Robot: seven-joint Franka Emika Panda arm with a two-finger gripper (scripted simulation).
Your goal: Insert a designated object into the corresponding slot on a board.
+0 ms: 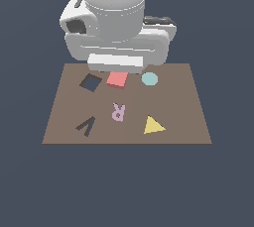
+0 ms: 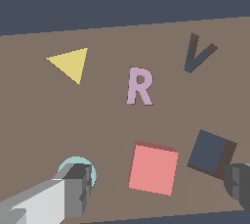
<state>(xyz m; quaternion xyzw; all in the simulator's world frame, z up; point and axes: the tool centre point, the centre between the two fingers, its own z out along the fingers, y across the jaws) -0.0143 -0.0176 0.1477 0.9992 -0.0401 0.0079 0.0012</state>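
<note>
Salmon-red square block point(image 2: 153, 168) lies flat on the board point(image 2: 97, 125) beside the navy slot point(image 2: 211, 152).

Arm point(image 1: 115, 3): glossy white, thick rounded cylinder as upper segment, soft grey shading down sides. Below it wide blocky white housing with rounded corners; dark grey square panel set in corner toward exterior view's left, thin black strip along top edge toward exterior view's right. Flat white rectangular bar under housing, pale grey underside. Gripper point(image 2: 156, 189): fingers point(image 2: 73, 191) boxy, light grey bodies, darker charcoal pads at tips, faceted edges. No cables, screws or printed markings visible.
</note>
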